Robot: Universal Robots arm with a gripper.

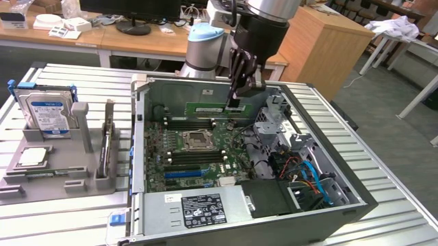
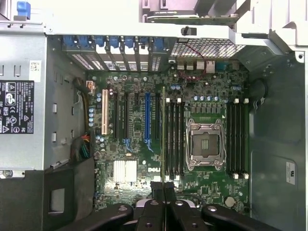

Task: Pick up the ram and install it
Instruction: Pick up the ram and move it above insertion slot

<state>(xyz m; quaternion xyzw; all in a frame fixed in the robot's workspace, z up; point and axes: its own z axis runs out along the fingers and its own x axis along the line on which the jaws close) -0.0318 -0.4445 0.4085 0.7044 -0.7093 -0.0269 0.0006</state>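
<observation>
Black jaws pinching the thin green ram (image 2: 163, 130), held edge-on over long black memory slots (image 2: 174, 139); green motherboard (image 2: 130, 144) printed "DELL"; square metal CPU socket (image 2: 206, 144); grey sheet-steel case (image 2: 275, 125).

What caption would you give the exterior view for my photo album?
The robot's gripper, shut on the green ram, holds it above the motherboard inside an open computer case.
</observation>
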